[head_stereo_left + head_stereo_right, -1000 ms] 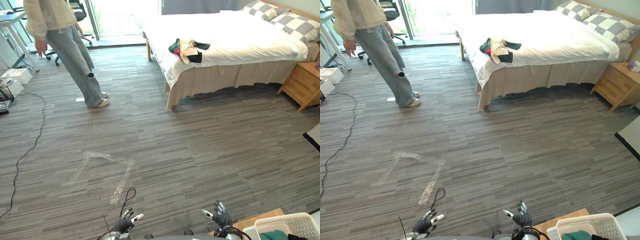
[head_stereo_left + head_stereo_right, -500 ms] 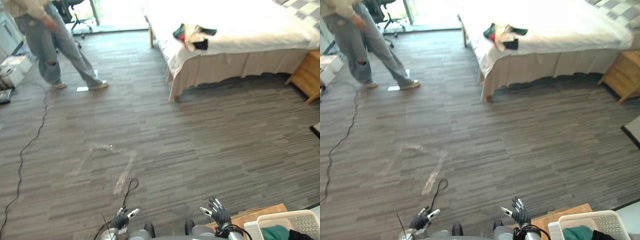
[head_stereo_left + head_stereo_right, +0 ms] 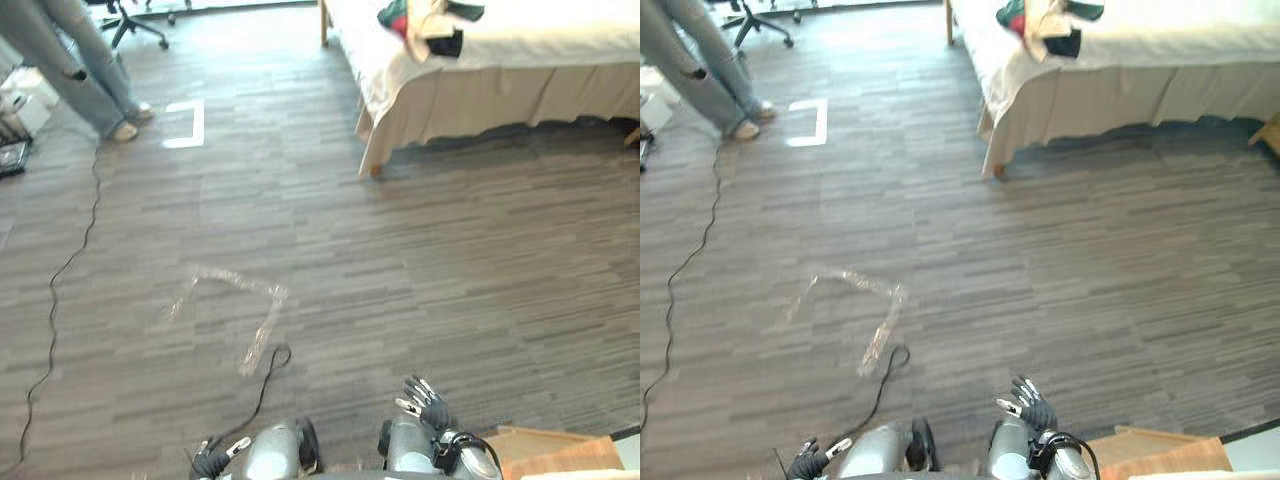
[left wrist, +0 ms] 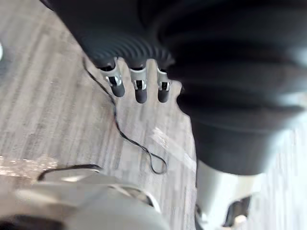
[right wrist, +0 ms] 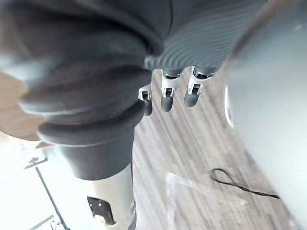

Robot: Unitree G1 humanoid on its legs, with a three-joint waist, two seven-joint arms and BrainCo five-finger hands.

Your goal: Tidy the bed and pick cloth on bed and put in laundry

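View has been tilted down since a second ago; things themselves were not moved. Cloth is piled on bed, bunched together. Left hand and right hand are held low, fingers loosely spread, empty. Pickup is judged not started.

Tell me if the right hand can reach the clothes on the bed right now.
Probably not: the right hand hangs low, and a wide stretch of floor separates it from the clothes on the bed.

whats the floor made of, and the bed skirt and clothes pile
Floor: probably low-pile carpet or vinyl, matte grey streaked strips. Bed skirt: beige fabric, hanging in soft folds. Clothes pile: soft cloth, crumpled, mixed colours.
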